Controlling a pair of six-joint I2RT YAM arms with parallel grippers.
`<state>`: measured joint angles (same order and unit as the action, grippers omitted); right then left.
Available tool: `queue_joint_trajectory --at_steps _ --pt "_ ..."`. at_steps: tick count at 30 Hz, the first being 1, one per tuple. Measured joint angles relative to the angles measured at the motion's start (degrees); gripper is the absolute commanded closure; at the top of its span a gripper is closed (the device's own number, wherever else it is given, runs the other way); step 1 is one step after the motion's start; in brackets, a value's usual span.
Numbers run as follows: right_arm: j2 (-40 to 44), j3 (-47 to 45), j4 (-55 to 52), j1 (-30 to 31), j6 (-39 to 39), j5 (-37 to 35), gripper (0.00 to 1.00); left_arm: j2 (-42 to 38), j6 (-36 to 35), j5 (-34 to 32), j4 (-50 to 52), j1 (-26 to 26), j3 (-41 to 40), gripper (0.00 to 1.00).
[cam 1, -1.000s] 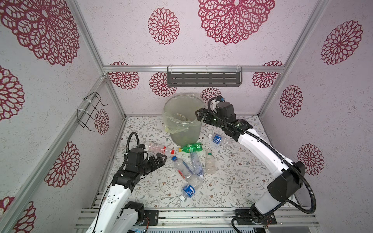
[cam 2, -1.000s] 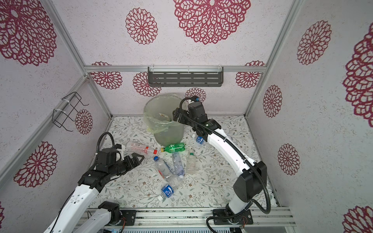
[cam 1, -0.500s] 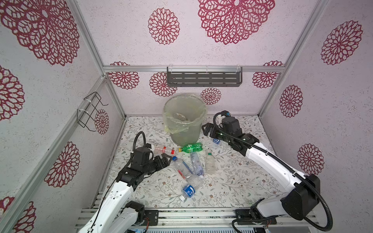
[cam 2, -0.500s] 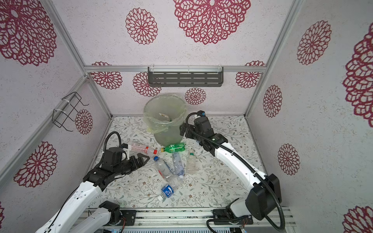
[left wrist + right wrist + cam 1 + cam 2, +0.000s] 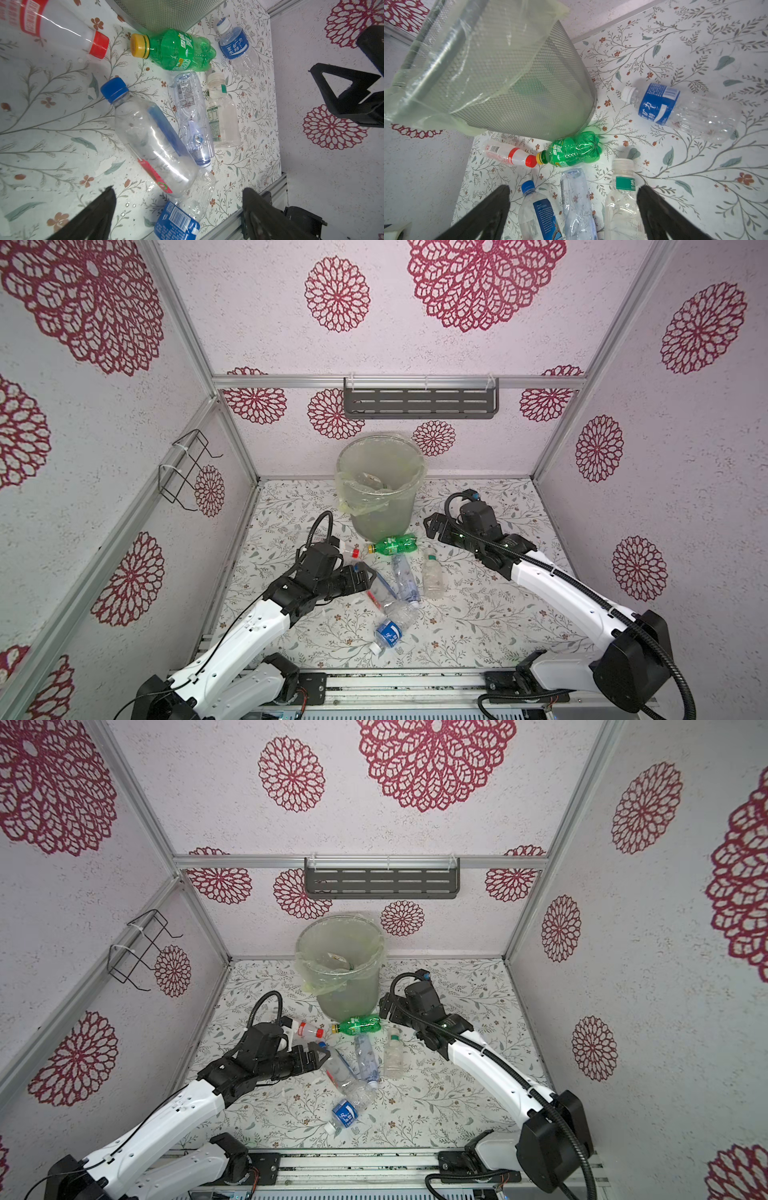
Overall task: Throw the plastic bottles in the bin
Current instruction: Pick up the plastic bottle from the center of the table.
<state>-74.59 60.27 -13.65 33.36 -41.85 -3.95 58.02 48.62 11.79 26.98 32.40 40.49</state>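
In both top views, small clear plastic bottles (image 5: 405, 578) are lying at six o'clock from the tall grey-green bag-lined bin (image 5: 386, 518). Left wrist view: the left fingers (image 5: 99, 214) are gaping empty near a blue-capped clear bottle (image 5: 153, 143); closing across its midsection looks best. Right wrist view: the right fingers (image 5: 488, 214) are gaping empty too.

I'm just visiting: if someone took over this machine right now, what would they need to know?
Left gripper: open, empty, pointed at the blue-capped bottle.
Right gripper: open, empty, beside the bin.
Done: some bottles show inside the bin.
Left: seven more lie on the floor, including the green bottle by the bin's base.
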Motion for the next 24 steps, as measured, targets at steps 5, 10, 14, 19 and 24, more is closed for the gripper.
queue_joint_trajectory --at_steps 5,10,14,19,24 --pt "2.01 -3.02 0.44 0.0 -1.57 -0.48 0.01 2.75 1.33 -2.69 -0.76 1.86 0.09 0.03" --pt "4.55 -6.49 0.76 0.0 -3.26 -0.76 0.01 5.81 2.84 -5.38 -1.25 2.95 1.31 0.03" --pt "6.1 -8.66 0.9 0.0 -4.33 -1.05 0.01 8.83 4.17 -7.34 -1.4 3.89 3.37 0.03" --pt "7.93 -11.58 1.36 0.0 -5.99 -1.92 0.01 14.12 7.58 -10.05 -1.38 4.79 5.66 0.03" --pt "9.05 -14.14 1.79 0.0 -7.34 -2.12 0.01 18.05 10.6 -11.78 -1.4 6.29 6.19 0.03"
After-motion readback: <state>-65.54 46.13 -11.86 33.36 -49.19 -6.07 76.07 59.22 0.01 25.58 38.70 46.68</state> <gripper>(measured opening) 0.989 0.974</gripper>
